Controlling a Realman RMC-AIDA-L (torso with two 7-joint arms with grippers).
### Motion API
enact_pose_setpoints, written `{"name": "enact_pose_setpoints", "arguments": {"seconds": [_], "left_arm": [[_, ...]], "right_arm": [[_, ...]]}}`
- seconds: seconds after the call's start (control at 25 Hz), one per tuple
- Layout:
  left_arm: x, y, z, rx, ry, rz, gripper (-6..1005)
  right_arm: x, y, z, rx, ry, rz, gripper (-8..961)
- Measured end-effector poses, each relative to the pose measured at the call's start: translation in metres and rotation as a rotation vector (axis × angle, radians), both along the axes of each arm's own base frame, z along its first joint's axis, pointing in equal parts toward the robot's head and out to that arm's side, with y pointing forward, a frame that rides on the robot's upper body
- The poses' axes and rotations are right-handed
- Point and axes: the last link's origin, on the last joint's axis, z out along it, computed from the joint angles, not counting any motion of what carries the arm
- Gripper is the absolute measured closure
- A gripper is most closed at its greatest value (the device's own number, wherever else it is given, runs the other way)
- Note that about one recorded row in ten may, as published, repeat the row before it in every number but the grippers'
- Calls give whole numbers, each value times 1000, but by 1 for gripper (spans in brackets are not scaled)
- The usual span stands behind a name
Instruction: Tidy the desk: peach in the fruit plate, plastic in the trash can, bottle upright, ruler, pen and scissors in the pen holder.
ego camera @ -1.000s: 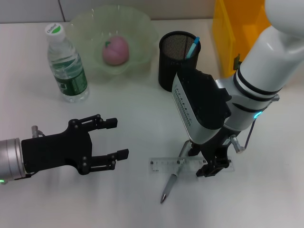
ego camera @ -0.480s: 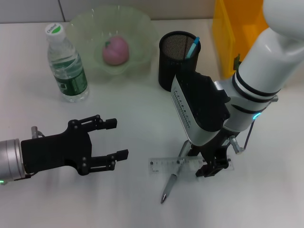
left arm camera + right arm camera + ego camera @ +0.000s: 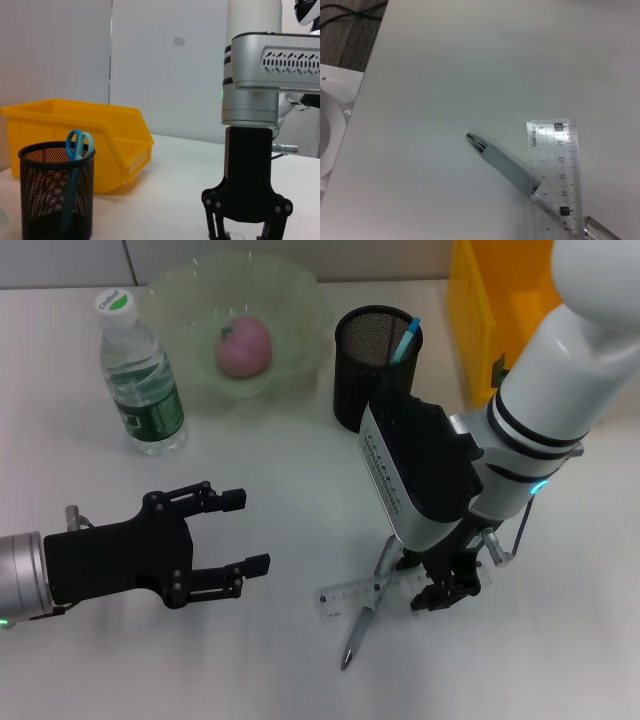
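Note:
My right gripper [image 3: 447,592] is shut on one end of the clear ruler [image 3: 350,598], which slants across the silver pen [image 3: 362,620]. The right wrist view shows the ruler [image 3: 555,170] lying over the pen [image 3: 502,162]. Blue scissors [image 3: 408,340] stand in the black mesh pen holder [image 3: 375,370]. A pink peach [image 3: 245,347] sits in the green fruit plate [image 3: 290,300]. The bottle [image 3: 140,375] stands upright. My left gripper [image 3: 255,530] hovers open and empty at the near left. Plastic things are in view.
A yellow bin [image 3: 500,310] stands at the back right, beside the pen holder. The left wrist view shows the pen holder [image 3: 55,190], the scissors [image 3: 77,150], the bin [image 3: 100,145] and the right gripper [image 3: 245,227] from the side.
The ruler has turned slightly. The pen beneath it shifted slightly. The left arm has not moved.

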Motion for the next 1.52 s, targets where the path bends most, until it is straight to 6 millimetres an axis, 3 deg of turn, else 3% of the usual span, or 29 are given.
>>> {"name": "enact_pose_setpoints", "arguments": {"seconds": [0.28, 0.48, 0.76, 0.84, 1.0, 1.24, 1.4, 1.52], "left_arm": [[0, 1, 1, 5, -2, 3, 202], [0, 1, 1, 4, -2, 5, 202], [1, 1, 1, 4, -10, 4, 202], [2, 0, 1, 8, -20, 7, 202], [5, 0, -3, 9, -38, 9, 202], [14, 2, -4, 39, -100, 14, 202], [17, 3, -6, 47, -117, 17, 202], [20, 4, -7, 46, -126, 18, 202]], "right_arm": [[-2, -1, 2, -5, 8, -8, 559], [-10, 2, 16, 0, 54, -50, 568], [-8, 15, 54, 56, 199, -140, 569], [1, 20, 70, 107, 292, -181, 569], [12, 22, 83, 150, 413, -213, 570], [41, 15, 107, 258, 750, -240, 570], [53, 14, 108, 321, 904, -239, 570], [64, 13, 97, 381, 1064, -200, 570]]}}
